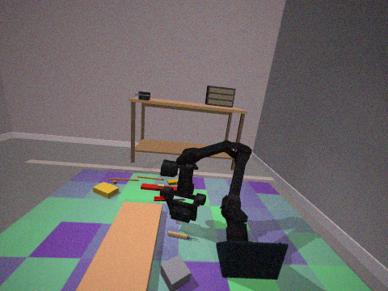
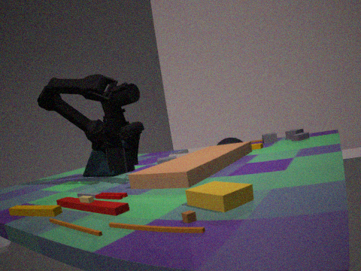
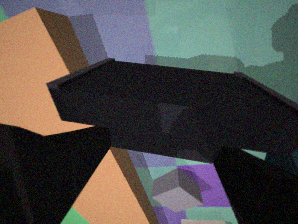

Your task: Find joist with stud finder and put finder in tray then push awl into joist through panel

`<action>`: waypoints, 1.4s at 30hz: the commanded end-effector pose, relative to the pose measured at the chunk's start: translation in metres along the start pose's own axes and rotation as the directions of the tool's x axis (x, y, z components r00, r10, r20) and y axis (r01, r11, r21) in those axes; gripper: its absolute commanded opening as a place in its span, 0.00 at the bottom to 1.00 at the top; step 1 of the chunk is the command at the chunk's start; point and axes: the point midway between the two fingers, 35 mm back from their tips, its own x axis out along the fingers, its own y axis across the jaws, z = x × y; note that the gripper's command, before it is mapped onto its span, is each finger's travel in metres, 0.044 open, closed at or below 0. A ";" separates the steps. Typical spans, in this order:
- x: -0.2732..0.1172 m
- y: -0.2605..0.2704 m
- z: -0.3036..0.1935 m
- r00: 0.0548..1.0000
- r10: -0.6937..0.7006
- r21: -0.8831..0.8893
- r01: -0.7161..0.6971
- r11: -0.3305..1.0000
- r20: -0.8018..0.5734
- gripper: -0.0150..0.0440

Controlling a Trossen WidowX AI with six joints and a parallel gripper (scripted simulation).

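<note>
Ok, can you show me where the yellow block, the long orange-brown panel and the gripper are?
yellow block (image 1: 106,189) (image 2: 219,196): top and exterior views, its middle.
long panel (image 1: 125,242) (image 2: 192,162) (image 3: 25,65): all views, its upper face.
gripper (image 3: 162,134): wrist view, between fingertips.

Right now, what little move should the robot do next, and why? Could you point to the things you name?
I'd probably slide the wide black boxy thing (image 1: 183,214) (image 2: 131,152) (image 3: 150,115) sideways over the long tan wooden panel (image 1: 125,242) (image 2: 192,162) (image 3: 30,75), because it's gripped but looks raised beside the panel, not resting on it.
</note>
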 end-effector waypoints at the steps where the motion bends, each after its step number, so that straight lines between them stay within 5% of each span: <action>1: -0.002 0.000 0.001 1.000 0.008 0.000 -0.008 1.000 -0.029 0.25; 42: -0.001 0.000 0.007 0.967 0.007 -0.005 -0.008 1.000 -0.254 0.25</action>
